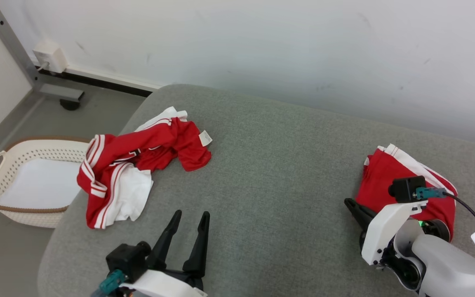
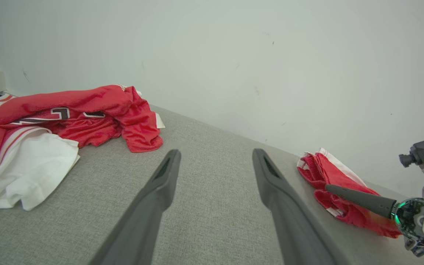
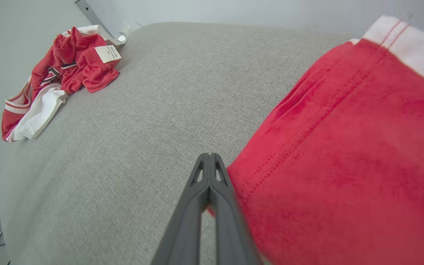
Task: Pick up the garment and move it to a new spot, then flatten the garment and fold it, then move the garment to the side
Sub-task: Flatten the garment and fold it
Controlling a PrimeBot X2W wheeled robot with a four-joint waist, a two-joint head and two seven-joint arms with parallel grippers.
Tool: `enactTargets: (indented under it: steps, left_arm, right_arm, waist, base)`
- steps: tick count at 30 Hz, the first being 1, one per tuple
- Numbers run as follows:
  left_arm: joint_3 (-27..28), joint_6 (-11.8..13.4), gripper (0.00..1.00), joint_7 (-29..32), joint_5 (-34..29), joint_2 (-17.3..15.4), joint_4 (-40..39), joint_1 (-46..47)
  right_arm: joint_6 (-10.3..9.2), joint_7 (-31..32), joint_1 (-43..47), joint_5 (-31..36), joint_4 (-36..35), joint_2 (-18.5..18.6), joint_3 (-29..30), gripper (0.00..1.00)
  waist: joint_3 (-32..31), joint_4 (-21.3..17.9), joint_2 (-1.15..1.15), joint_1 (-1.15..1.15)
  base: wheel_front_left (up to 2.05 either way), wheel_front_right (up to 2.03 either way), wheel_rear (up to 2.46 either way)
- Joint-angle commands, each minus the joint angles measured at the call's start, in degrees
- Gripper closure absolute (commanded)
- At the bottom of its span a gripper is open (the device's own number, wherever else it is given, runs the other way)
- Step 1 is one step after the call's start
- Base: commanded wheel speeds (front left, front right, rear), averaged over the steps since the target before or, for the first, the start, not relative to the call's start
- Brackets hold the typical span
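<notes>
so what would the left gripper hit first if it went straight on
Probably nothing near: the left gripper points across grey cushion toward the wall, with the crumpled red garment off to its side. Depth is unclear.

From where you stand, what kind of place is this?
Probably an indoor laundry-folding corner: a crumpled garment and a folded garment lie on a grey padded surface, with a laundry basket on the floor beside it.
</notes>
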State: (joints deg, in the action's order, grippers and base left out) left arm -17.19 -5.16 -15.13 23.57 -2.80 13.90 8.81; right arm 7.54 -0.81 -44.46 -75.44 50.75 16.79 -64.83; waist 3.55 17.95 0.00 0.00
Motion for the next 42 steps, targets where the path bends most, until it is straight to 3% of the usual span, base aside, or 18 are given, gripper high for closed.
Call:
enactTargets:
  steps: [1,9,10,11,12,13,14,18,25,32,42]
  left_arm:
    - [0.21,0.03,0.0,-0.02,-0.33,-0.19,-0.06,-0.74]
    - [1.36,-0.12,0.0,-0.03,-1.61,-0.19,-0.38,-1.62]
    - [1.67,-0.12,0.0,-0.02,-1.74,-0.2,-0.43,-1.72]
    - [1.97,-0.12,0.0,-0.03,-1.97,-0.21,-0.46,-1.8]
    - [2.43,-0.04,0.0,-0.02,-2.27,-0.19,-0.6,-1.86]
    - [2.71,-0.04,0.0,-0.02,-2.49,-0.19,-0.68,-1.83]
    - [3.24,-0.02,0.0,-0.03,-2.84,-0.21,-0.81,-1.77]
    - [5.29,-0.14,0.0,-0.02,-4.31,-0.21,-1.06,-1.52]
    - [9.2,-0.41,0.0,-0.02,-6.76,-0.19,-1.4,-1.22]
    - [11.68,-0.65,0.0,-0.02,-8.09,-0.2,-1.24,-2.11]
    - [13.52,-0.68,0.0,-0.02,-11.64,-0.19,-1.32,-3.36]
  right_arm:
    - [-0.11,-1.39,0.62,0.3,-0.54,0.23,-0.11,1.0]
    - [-0.11,-10.96,1.28,0.97,-6.69,2.47,-0.02,1.0]
    - [-0.11,-11.95,1.18,1.3,-7.09,2.92,0.38,0.96]
    - [-0.11,-12.8,1.16,1.69,-7.54,3.48,0.86,0.75]
    - [-0.11,-13.36,1.27,2.14,-8.05,4.06,1.24,0.72]
    - [-0.11,-13.79,1.36,2.73,-8.46,4.85,1.88,0.53]
    - [-0.11,-14.05,1.37,3.42,-8.8,5.49,2.73,0.02]
    - [-0.11,-14.37,1.5,9.26,-10.95,7.92,9.01,0.0]
    - [-0.11,-14.29,10.45,24.16,-18.36,8.41,27.27,0.0]
    - [-0.11,-14.3,24.12,35.84,-27.61,3.99,42.79,0.0]
    - [-0.11,-14.3,37.92,45.18,-37.11,-3.71,55.42,0.0]
  waist:
    - [-0.64,-0.58,0.0,0.0]
    - [-3.15,-3.82,0.0,0.0]
    - [-3.45,-4.38,0.0,0.0]
    - [-3.74,-4.95,0.0,0.0]
    - [-3.93,-5.67,0.0,0.0]
    - [-4.07,-6.3,0.0,0.0]
    - [-4.2,-7.14,0.0,0.0]
    - [-4.42,-10.3,0.0,0.0]
    - [-4.15,-15.15,0.0,0.0]
    - [-4.08,-18.41,0.0,0.0]
    - [-4.05,-21.26,0.0,0.0]
  base:
    - [0.0,0.0,0.0]
    - [0.0,0.0,0.0]
    - [0.0,0.0,0.0]
    - [0.0,0.0,0.0]
    - [0.0,0.0,0.0]
    - [0.0,0.0,0.0]
    - [0.0,0.0,0.0]
    - [0.0,0.0,0.0]
    - [0.0,0.0,0.0]
    - [0.0,0.0,0.0]
    - [0.0,0.0,0.0]
